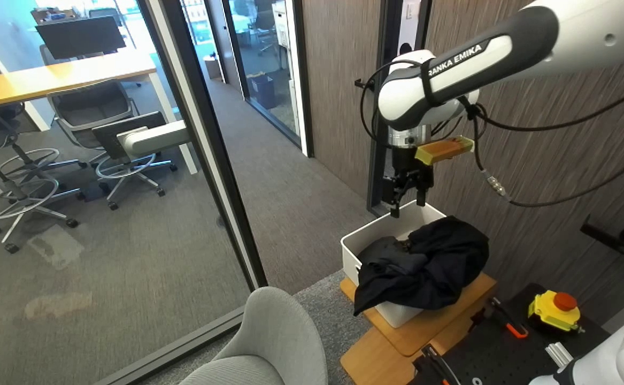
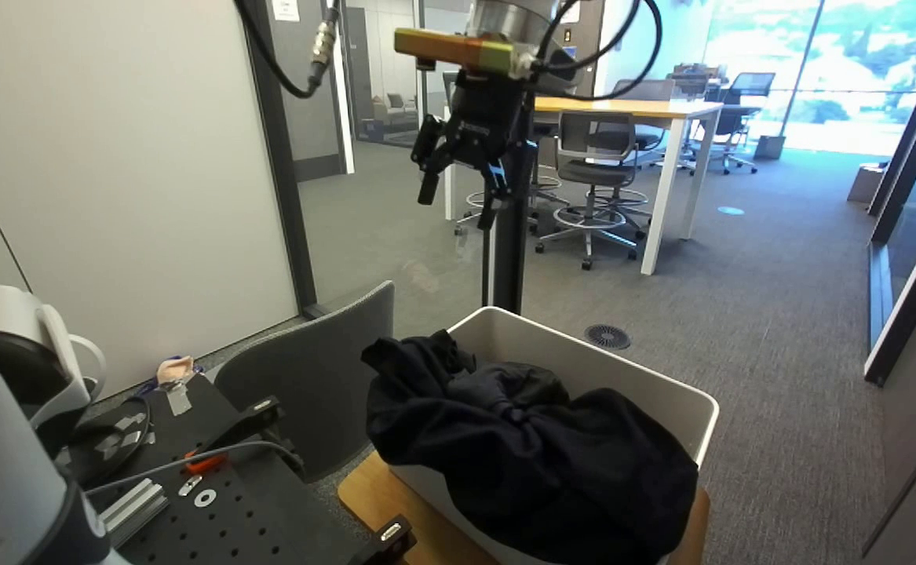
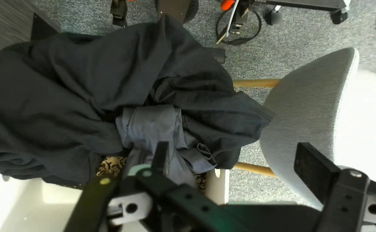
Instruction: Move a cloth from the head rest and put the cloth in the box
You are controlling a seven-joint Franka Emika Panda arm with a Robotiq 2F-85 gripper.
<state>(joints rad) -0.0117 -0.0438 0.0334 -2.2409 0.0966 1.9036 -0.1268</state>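
in an exterior view, the gripper [image 1: 408, 207] hangs, fingers apart, higher than a white box [image 1: 378, 231]. in an exterior view, dark cloth [image 2: 536, 447] lies partly in the box, draped over its rim. in the wrist view, a gray chair [image 3: 307, 109] stands nearby.

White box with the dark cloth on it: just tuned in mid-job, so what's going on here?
The robot's gripper is open and empty, hanging higher than the white box and touching neither it nor the dark cloth. The cloth lies partly in the box and partly over its rim, hanging down outside. In the wrist view, a greyer fabric shows among the folds; I cannot tell whether it is a separate piece.
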